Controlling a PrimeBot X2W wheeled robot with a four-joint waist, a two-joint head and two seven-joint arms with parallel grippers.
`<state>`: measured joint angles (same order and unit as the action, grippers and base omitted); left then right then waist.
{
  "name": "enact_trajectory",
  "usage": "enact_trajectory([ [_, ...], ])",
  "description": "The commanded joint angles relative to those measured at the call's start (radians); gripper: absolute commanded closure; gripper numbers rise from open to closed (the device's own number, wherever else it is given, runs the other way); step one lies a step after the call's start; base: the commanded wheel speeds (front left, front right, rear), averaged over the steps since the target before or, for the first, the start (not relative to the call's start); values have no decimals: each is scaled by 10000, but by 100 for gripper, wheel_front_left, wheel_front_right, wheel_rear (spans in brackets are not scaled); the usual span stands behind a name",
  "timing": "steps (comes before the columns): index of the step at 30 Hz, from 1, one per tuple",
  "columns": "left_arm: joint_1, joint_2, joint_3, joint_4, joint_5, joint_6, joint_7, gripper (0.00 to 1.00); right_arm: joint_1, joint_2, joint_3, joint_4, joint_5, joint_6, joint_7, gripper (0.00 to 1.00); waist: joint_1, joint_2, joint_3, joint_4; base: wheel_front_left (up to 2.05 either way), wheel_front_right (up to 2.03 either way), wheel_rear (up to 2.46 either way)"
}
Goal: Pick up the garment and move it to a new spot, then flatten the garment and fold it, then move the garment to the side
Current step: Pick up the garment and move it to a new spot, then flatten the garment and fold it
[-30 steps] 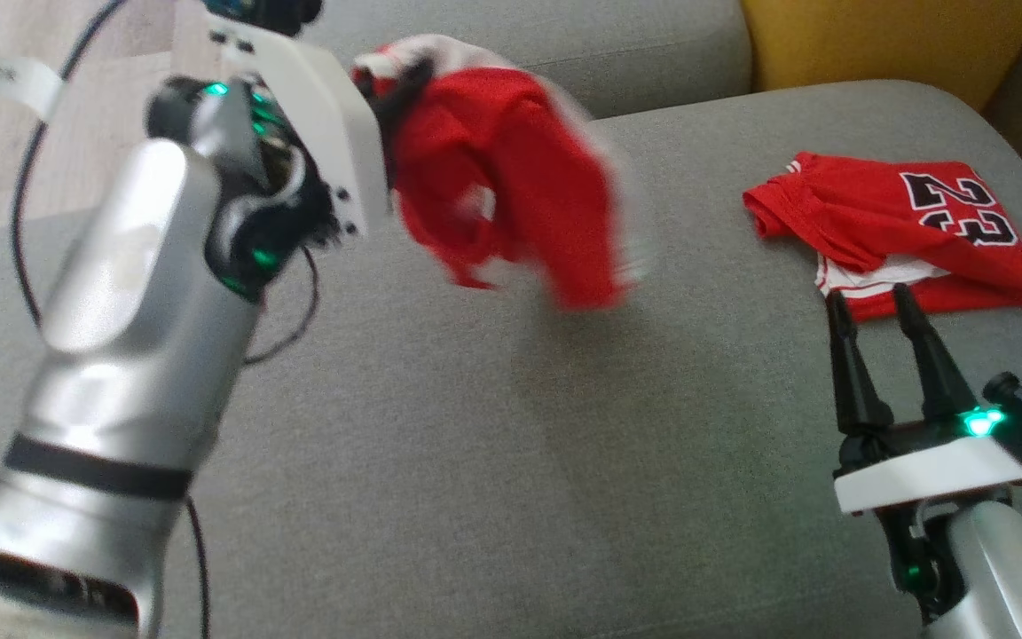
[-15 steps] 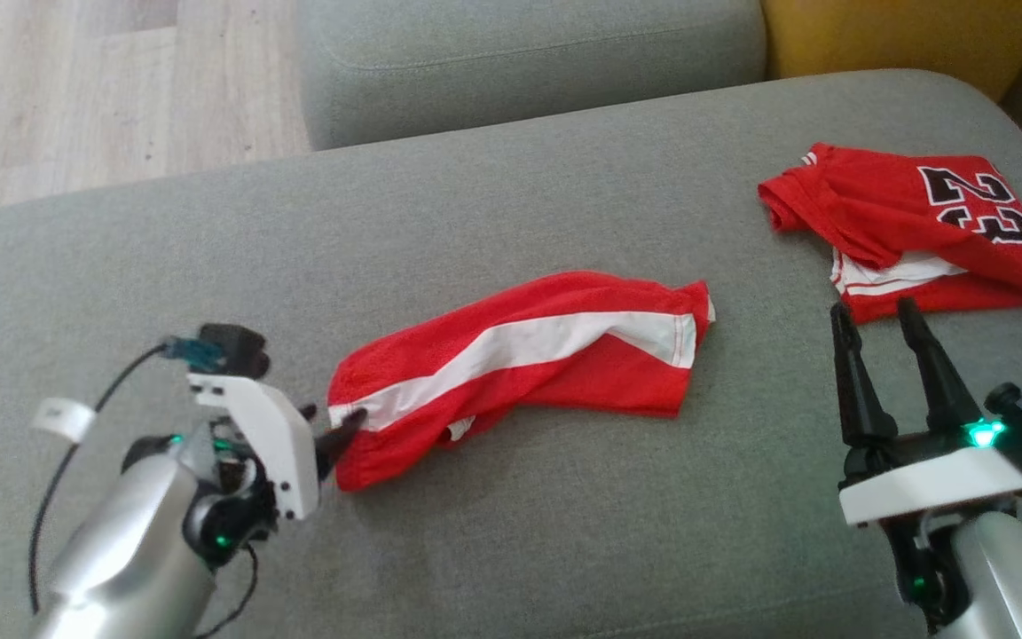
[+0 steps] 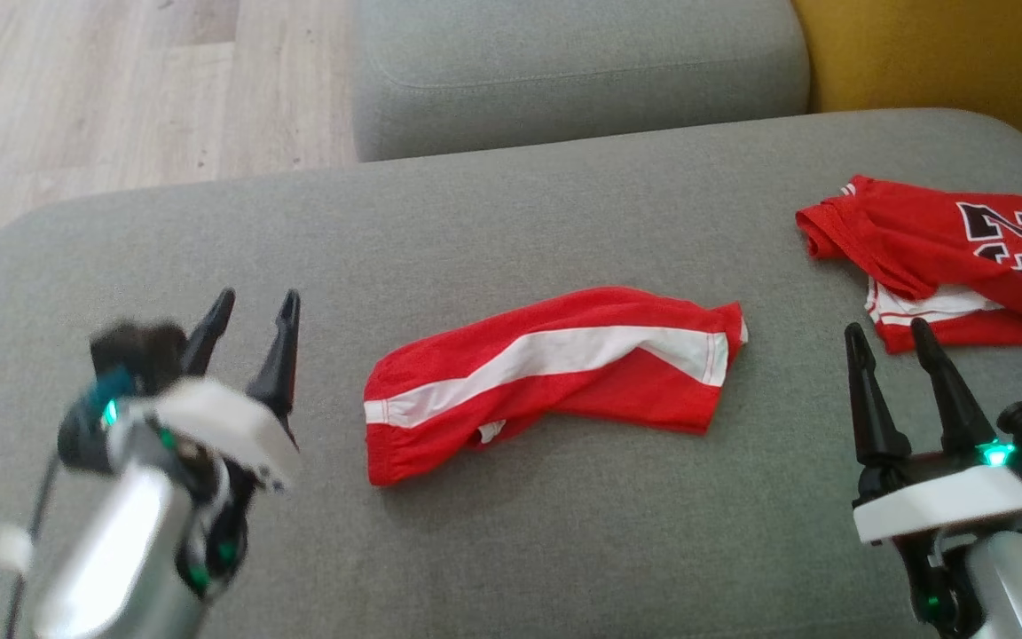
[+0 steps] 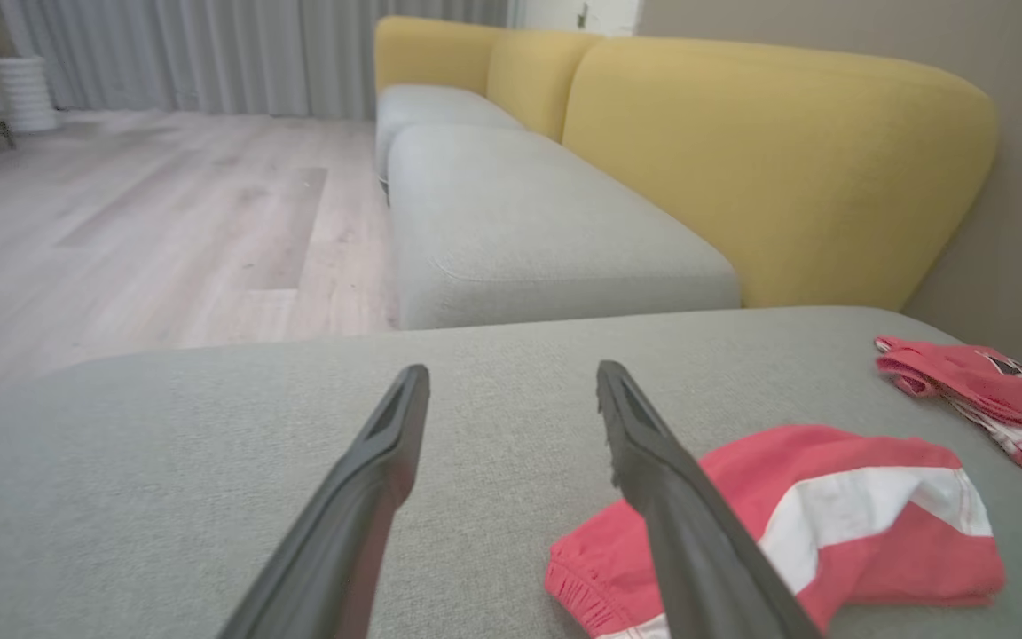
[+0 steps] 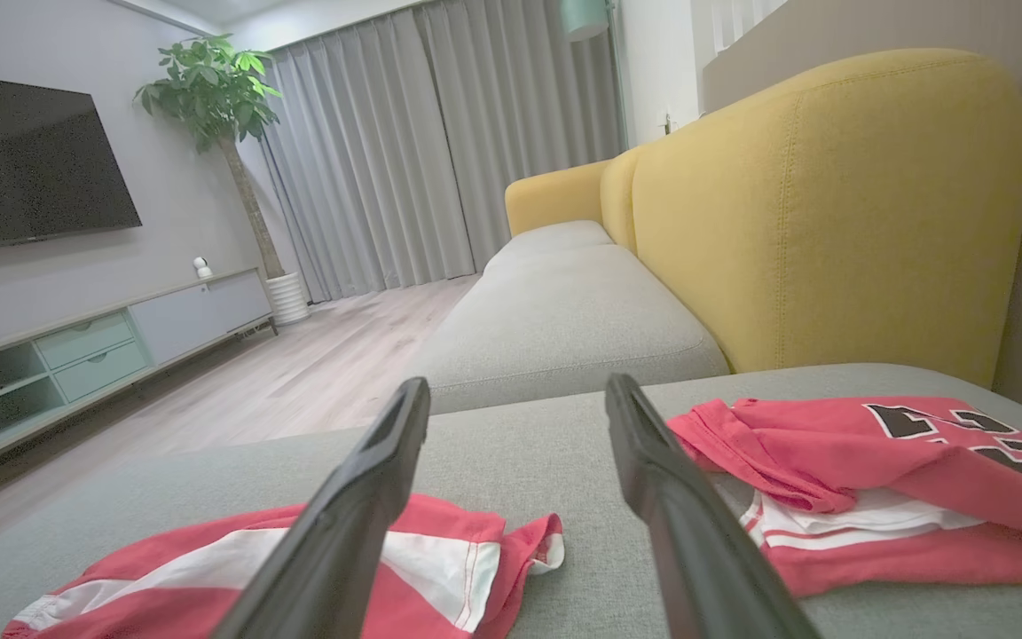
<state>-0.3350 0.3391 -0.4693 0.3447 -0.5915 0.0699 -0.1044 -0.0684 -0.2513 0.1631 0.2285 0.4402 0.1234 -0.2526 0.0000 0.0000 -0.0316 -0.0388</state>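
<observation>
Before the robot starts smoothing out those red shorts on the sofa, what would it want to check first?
1. Left gripper open and empty: ok.
2. Right gripper open and empty: ok.
3. Red shorts resting on the grey seat cushion, free of both grippers: ok.
4. Shorts lying flat: not ok, they are bunched and creased around the white stripe.
5. Number 23 jersey apart from the shorts: ok.
6. Right fingertips clear of the jersey: cannot tell, they sit right at its near edge.
</observation>
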Motion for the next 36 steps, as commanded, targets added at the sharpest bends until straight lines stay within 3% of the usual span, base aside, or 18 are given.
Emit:
enact_trajectory([
  [1,-6,138,468,-506,264,344,-608,0,-109,-217,112,-353,14,73,-91,0,0,0,-47,65,0,0,0],
  [8,1682,-408,995,-1413,1472,2045,-1556,0,78,-162,60,-384,32,73,-91,0,0,0,-127,153,0,0,0],
  [11,2477,-852,1438,-2131,2100,2299,-1567,0,208,-73,90,-332,77,73,-91,0,0,0,-117,196,0,0,0],
  [15,3212,-1235,1634,-2222,2637,2010,-1570,0,326,-57,82,-177,107,73,-91,0,0,0,-88,265,0,0,0],
  [25,3253,-1760,2242,-2120,3186,1314,-1572,0,219,-174,199,-7,152,73,-91,0,0,0,-89,322,0,0,0],
  [29,3079,-1919,2254,-1607,2846,712,-1550,0,129,-224,487,205,358,73,172,0,0,0,-38,392,0,0,0],
  [32,2266,-1764,2095,-1212,2349,-35,-488,0,-243,-338,731,446,633,73,798,0,0,0,19,507,0,0,0],
  [36,773,-1336,1957,-899,1595,-918,1953,0,-1098,-613,1324,954,1168,73,2260,0,0,0,185,622,0,0,0],
])
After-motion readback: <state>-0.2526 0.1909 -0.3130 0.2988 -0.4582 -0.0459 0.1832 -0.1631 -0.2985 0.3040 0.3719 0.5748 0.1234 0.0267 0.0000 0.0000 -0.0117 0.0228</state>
